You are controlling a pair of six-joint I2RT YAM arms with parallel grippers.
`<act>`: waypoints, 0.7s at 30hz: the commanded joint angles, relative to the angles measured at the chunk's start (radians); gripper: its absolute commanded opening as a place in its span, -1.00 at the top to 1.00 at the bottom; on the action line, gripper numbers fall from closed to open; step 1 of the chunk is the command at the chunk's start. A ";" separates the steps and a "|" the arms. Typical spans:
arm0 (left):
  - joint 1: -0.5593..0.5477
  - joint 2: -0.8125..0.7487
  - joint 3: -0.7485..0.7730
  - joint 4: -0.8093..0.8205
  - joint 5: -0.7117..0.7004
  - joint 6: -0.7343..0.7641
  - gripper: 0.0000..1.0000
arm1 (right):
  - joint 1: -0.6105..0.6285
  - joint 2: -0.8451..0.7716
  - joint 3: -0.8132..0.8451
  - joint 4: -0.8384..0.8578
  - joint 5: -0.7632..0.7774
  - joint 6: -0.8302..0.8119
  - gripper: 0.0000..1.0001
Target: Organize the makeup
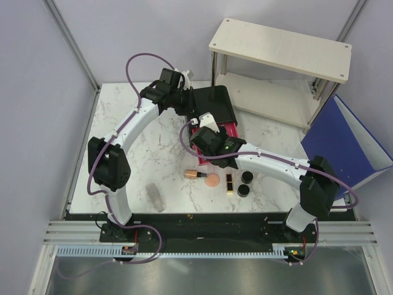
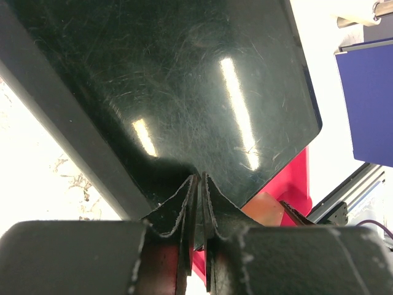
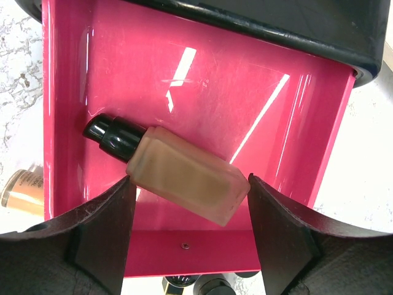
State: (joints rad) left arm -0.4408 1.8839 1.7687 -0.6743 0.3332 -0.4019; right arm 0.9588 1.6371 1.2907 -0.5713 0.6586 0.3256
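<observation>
Black-capped tan bottle (image 3: 184, 184) lay flat in pink drawer (image 3: 264, 98). Right jaws spread wide, flanking it, gripping its sides. Left jaws pressed together against black box (image 2: 184, 92). Bottle likely glass: stiff, slick, fairly heavy; flat sides offered best hold.

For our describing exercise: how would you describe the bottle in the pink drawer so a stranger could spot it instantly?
Start at the black box on the table, then its pulled-out pink drawer. Inside lies a frosted tan bottle, square-sided with a black cap, the only thing in that drawer.
</observation>
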 commanded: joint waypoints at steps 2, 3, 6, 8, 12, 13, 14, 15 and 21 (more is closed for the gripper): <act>-0.001 0.066 -0.064 -0.203 -0.095 0.077 0.66 | -0.002 -0.017 0.009 0.001 0.010 0.013 0.03; -0.001 0.070 -0.061 -0.203 -0.094 0.075 0.65 | -0.003 -0.023 0.009 -0.005 0.013 0.016 -0.02; -0.001 0.073 -0.055 -0.203 -0.089 0.072 0.65 | -0.003 -0.033 0.015 -0.016 0.018 0.020 -0.15; -0.001 0.075 -0.052 -0.203 -0.088 0.071 0.64 | -0.002 -0.042 0.024 -0.030 0.019 0.024 -0.28; -0.001 0.080 -0.046 -0.203 -0.083 0.071 0.64 | -0.002 -0.059 0.044 -0.044 0.030 0.026 -0.39; -0.001 0.083 -0.045 -0.203 -0.083 0.069 0.64 | -0.003 -0.062 0.047 -0.050 0.032 0.024 -0.46; -0.001 0.083 -0.045 -0.203 -0.080 0.069 0.63 | -0.003 -0.069 0.051 -0.058 0.036 0.024 -0.51; -0.001 0.084 -0.043 -0.203 -0.082 0.069 0.63 | -0.002 -0.072 0.055 -0.059 0.039 0.024 -0.59; -0.001 0.086 -0.041 -0.203 -0.079 0.069 0.63 | -0.002 -0.091 0.055 -0.067 0.041 0.020 -0.88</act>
State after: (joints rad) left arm -0.4408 1.8854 1.7737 -0.6777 0.3340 -0.4019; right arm 0.9588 1.5955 1.2980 -0.6285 0.6697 0.3443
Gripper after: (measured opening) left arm 0.183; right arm 0.906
